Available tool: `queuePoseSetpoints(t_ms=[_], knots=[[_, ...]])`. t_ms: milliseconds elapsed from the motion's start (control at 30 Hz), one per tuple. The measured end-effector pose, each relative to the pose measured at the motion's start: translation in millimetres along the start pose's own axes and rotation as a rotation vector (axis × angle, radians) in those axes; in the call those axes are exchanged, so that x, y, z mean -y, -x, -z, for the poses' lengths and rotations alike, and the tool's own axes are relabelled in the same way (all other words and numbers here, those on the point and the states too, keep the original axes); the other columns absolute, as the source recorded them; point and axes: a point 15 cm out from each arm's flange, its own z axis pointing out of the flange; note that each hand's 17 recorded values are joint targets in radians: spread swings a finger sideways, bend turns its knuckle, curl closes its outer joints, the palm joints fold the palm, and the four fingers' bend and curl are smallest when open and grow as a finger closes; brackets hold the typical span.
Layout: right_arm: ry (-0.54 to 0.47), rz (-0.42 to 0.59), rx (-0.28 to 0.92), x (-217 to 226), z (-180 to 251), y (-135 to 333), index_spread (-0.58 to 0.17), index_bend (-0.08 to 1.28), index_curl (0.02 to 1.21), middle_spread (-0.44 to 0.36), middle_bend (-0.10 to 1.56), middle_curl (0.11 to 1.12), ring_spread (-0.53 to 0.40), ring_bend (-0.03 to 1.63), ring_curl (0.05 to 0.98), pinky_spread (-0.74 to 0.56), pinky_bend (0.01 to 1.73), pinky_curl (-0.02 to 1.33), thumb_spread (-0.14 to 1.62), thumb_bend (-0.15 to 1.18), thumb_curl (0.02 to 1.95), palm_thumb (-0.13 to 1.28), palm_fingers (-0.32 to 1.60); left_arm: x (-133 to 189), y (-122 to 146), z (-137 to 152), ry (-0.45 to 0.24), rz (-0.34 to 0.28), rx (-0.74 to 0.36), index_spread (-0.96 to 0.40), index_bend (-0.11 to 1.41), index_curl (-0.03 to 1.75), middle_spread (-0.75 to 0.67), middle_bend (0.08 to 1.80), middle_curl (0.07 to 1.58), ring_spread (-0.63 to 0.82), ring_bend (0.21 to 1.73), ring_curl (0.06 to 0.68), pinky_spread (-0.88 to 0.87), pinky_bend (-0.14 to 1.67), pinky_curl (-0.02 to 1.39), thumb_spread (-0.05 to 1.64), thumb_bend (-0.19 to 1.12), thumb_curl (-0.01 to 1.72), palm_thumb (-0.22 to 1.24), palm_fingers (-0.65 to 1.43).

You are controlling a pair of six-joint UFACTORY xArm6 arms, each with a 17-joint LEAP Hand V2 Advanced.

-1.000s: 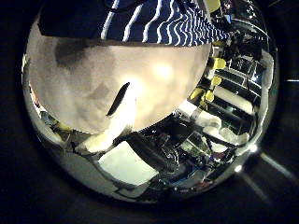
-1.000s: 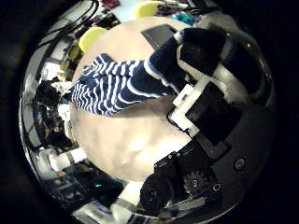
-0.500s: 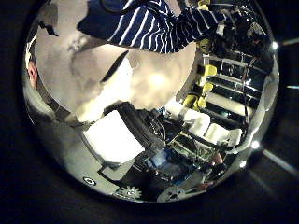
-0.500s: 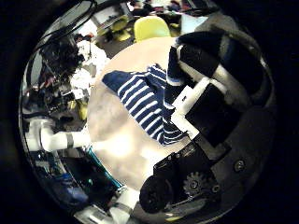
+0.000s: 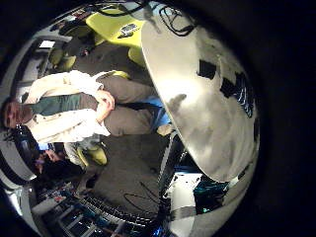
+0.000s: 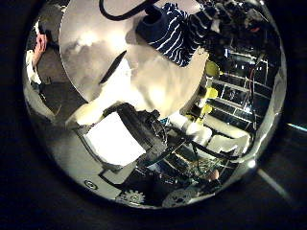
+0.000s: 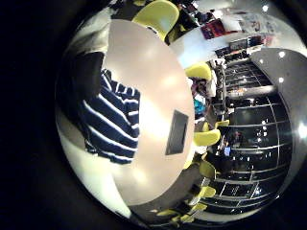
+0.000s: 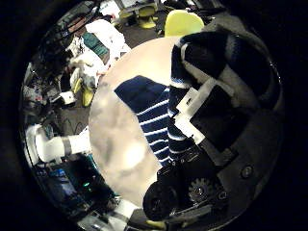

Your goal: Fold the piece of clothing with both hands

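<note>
Gripping the striped shirt [image 8: 154, 120], the right hand [image 8: 207, 106] lifts it off the table [image 8: 120, 154]; loose cloth could slip out. Left hand's fingers: cannot tell.

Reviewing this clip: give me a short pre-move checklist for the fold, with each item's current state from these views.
1. Striped garment on the round table: ok, it lies there with part lifted toward the right palm.
2. Right hand gripping the garment: ok, cloth runs up between its fingers in the right thumb side view.
3. Left hand holding cloth: not ok, the left thumb side view shows the garment far off across the table.
4. Garment flat and spread: not ok, it looks bunched.
5. Dark flat rectangle clear of the garment: ok, apart from it.
6. Left hand's finger posture: cannot tell.
</note>
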Motion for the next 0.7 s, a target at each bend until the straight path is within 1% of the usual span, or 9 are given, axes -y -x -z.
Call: queuePoseSetpoints(t_ms=[33,67,133,167,333,433,533,633,700], knots=[[-0.007,0.002,0.0,1.7,1.0,0.2,-0.367,0.69,0.92,-0.241,1.13,0.94,-0.258,1.38,0.705,-0.34,1.18,0.95,1.21,-0.03,0.61,0.82,0.69,-1.7,-0.7,-1.9,0.002,0.001,-0.001,-0.22,0.23,0.51,-0.27,0.51,0.71,-0.38,1.01,0.42,-0.52,0.68,0.66,1.19,-0.01,0.32,0.49,0.49],[-0.009,0.002,0.0,2.1,1.7,-0.1,-0.386,0.48,0.86,-0.266,1.05,0.89,-0.282,1.36,0.682,-0.4,1.22,0.92,1.22,-0.03,0.59,0.8,0.51,-3.1,-1.6,-4.0,0.006,0.002,-0.002,-0.23,0.23,0.52,-0.27,0.51,0.72,-0.38,1.01,0.422,-0.52,0.68,0.66,1.19,-0.01,0.32,0.49,0.49],[-0.013,-0.003,0.002,1.3,4.4,-2.2,-0.407,0.34,0.8,-0.293,0.96,0.85,-0.296,1.37,0.665,-0.44,1.26,0.88,1.23,-0.02,0.58,0.78,0.46,-4.0,-3.7,-6.7,0.009,0.002,-0.002,-0.23,0.23,0.53,-0.28,0.51,0.73,-0.38,1.02,0.427,-0.53,0.68,0.67,1.19,-0.02,0.33,0.49,0.48],[-0.017,-0.005,0.003,1.3,6.4,-3.2,-0.42,0.23,0.73,-0.325,0.77,0.78,-0.309,1.37,0.641,-0.46,1.3,0.86,1.23,-0.02,0.56,0.77,0.32,-4.1,-5.2,-7.4,0.009,0.0,-0.002,-0.23,0.23,0.53,-0.28,0.51,0.74,-0.38,1.02,0.429,-0.53,0.69,0.67,1.19,-0.02,0.33,0.49,0.48],[-0.042,0.001,0.021,-1.4,25.5,-3.4,-0.434,0.19,0.62,-0.35,0.49,0.63,-0.305,1.19,0.553,-0.37,1.21,0.8,1.24,-0.02,0.53,0.75,0.08,-2.5,-11.4,-6.8,0.009,0.0,-0.006,-0.23,0.24,0.56,-0.28,0.5,0.76,-0.38,1.02,0.439,-0.54,0.69,0.68,1.19,-0.02,0.33,0.5,0.47],[-0.08,-0.006,0.034,-2.9,47.2,-7.4,-0.438,0.22,0.59,-0.317,0.41,0.57,-0.269,1.06,0.5,-0.26,1.1,0.78,1.24,-0.03,0.52,0.73,-0.04,-2.9,-19.7,-3.6,-0.003,0.003,-0.008,-0.23,0.24,0.57,-0.28,0.5,0.78,-0.37,1.02,0.444,-0.54,0.7,0.69,1.19,-0.02,0.33,0.49,0.46],[-0.113,-0.034,0.049,-14.1,67.5,-22.0,-0.437,0.2,0.54,-0.211,0.37,0.53,-0.207,0.91,0.432,-0.1,1.0,0.72,1.22,-0.03,0.51,0.69,-0.04,-5.7,-29.0,-4.3,-0.002,-0.006,-0.004,-0.23,0.24,0.59,-0.28,0.49,0.79,-0.37,1.02,0.449,-0.54,0.71,0.7,1.19,-0.02,0.33,0.49,0.46],[-0.146,-0.107,0.069,-38.8,94.6,-46.2,-0.432,0.19,0.51,-0.209,0.37,0.5,-0.17,0.84,0.392,0.03,0.92,0.68,1.21,-0.02,0.5,0.7,0.02,-8.0,-37.4,-3.5,0.0,-0.004,0.002,-0.23,0.24,0.6,-0.28,0.48,0.81,-0.36,1.02,0.455,-0.54,0.71,0.71,1.19,-0.02,0.34,0.49,0.45],[-0.129,-0.161,0.096,-63.6,102.4,-56.4,-0.431,0.19,0.49,-0.19,0.37,0.48,-0.154,0.82,0.37,0.1,0.87,0.64,1.2,-0.01,0.49,0.7,0.07,-10.2,-46.4,-3.4,0.007,-0.01,0.009,-0.23,0.24,0.61,-0.28,0.47,0.81,-0.36,1.02,0.458,-0.55,0.71,0.71,1.19,-0.02,0.34,0.49,0.45]])
